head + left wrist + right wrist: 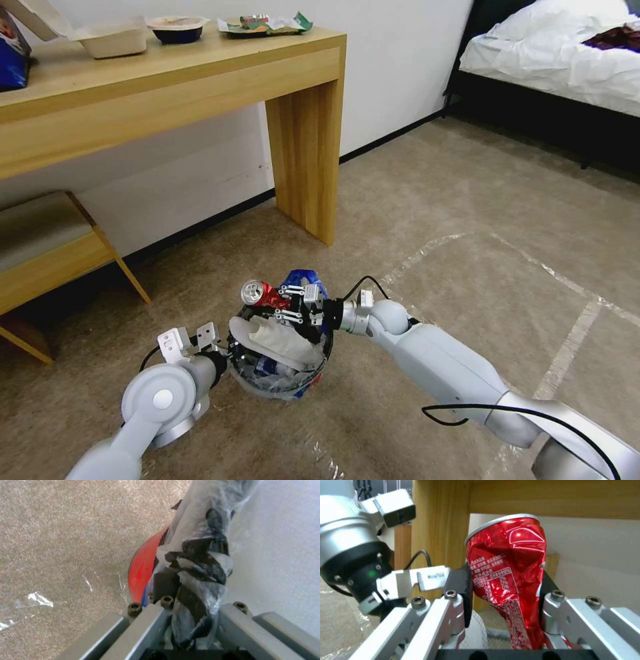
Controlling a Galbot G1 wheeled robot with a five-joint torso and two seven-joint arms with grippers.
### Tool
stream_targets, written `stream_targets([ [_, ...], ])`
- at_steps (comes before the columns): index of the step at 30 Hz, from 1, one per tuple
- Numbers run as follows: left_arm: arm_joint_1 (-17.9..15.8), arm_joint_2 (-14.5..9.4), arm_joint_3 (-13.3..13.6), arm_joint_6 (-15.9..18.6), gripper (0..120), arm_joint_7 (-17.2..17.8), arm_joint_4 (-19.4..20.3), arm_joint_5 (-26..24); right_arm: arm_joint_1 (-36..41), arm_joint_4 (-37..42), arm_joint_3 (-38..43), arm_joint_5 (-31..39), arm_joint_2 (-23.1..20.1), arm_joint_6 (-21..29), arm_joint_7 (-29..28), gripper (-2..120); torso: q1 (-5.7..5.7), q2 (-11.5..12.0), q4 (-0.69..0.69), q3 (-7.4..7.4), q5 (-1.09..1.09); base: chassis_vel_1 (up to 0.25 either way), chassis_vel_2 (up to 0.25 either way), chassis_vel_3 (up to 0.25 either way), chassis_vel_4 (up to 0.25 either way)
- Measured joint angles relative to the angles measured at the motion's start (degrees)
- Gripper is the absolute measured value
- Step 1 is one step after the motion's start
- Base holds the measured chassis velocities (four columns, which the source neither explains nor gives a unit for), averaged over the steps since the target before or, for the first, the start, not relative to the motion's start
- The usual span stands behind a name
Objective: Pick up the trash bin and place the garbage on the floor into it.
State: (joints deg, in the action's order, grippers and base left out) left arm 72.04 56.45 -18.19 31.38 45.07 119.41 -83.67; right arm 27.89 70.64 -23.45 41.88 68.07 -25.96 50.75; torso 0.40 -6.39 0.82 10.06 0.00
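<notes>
Right gripper (288,305): clenched on the crushed red can (259,293), lower centre of the head view, above the bin.
Left gripper (181,620): pinching the bin's bag-covered rim.
Trash bin (283,383): lower centre, above the carpet (467,220), holding a white slipper (277,340).

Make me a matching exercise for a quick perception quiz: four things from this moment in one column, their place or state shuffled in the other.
Things
1. drink can
2. trash bin
3. white slipper
4. wooden table

Place or state
A. stands against the wall, food containers on top
B. lies across the bin's opening
C. crushed, clamped in the right gripper above the bin
D. rim and bag pinched by the left gripper

Pairs: 1-C, 2-D, 3-B, 4-A
</notes>
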Motion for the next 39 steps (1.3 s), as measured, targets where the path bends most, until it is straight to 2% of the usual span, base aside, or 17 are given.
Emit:
stream_targets([
  [16, -1.6, 0.3, 0.2, 0.0, 0, 0.2, -2.1, -0.2, 0.0, 1.5, -0.3, 0.3, -1.6, 0.1, 0.3, 29, 0.0, 0.0, 0.0, 0.0, 0.0, 0.0, 0.0, 0.0, 0.0],
  [37, -2.2, 0.7, 0.3, -0.2, 0, 0.5, -1.9, -0.7, 1.2, 1.4, -0.7, -0.7, -1.8, 0.0, 0.9, 29, 0.0, 0.0, 0.0, 0.0, 0.0, 0.0, 0.0, 0.0, 0.0],
  [38, -2.1, 0.7, 0.3, -0.2, 0, 0.5, -1.8, -0.6, 1.2, 1.5, -0.9, -0.7, -1.9, 0.0, 1.2, 36, 0.0, 0.0, 0.0, 0.0, 0.0, 0.0, 0.0, 0.0, 0.0],
  [39, -2.1, 0.7, 0.3, -0.2, 0, 0.5, -1.8, -0.6, 1.2, 1.5, -0.9, -0.7, -1.9, 0.0, 1.2, 36, 0.0, 0.0, 0.0, 0.0, 0.0, 0.0, 0.0, 0.0, 0.0],
])
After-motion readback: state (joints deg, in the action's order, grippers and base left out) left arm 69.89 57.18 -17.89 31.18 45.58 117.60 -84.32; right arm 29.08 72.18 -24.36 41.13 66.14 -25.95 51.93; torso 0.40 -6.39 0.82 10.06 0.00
